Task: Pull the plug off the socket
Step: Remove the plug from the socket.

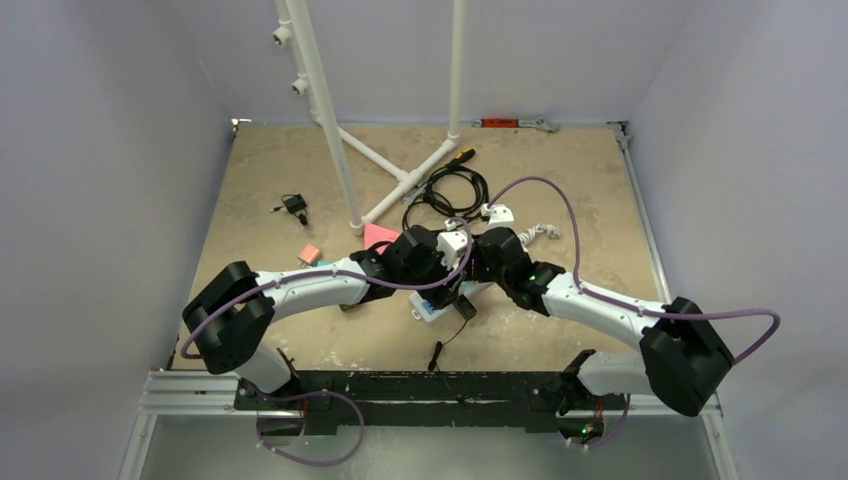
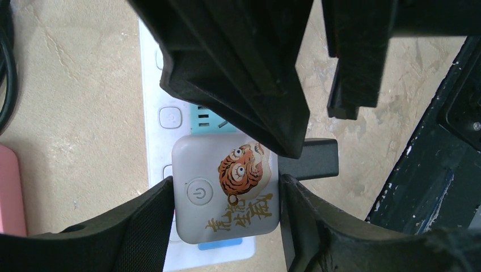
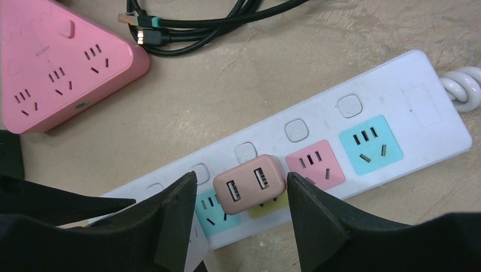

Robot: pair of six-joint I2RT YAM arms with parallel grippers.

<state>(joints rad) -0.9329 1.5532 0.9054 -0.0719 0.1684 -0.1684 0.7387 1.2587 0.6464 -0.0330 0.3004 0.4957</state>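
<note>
Both grippers are set over the white power strip (image 3: 397, 85) at mid-table.

Right gripper (image 3: 241, 187): placed low over the pink USB plug (image 3: 249, 184), which is seated in the strip's yellow socket, between a teal socket and a pink one. The jaws are spread wider than the plug. One finger is just beside it and a gap is seen at the other. Nothing is held yet. The placement is judged to be a straddle ahead of closing and pulling.

Left gripper (image 2: 226, 198): the fingers are set against both sides of the tiger-printed adapter (image 2: 227, 192), plugged in near one end of the strip, beside a black plug (image 2: 315, 158). The adapter appears pinched, though pad pressure cannot be confirmed from this angle. This hold is probably meant to pin the strip down while the pink plug is drawn off.
</note>
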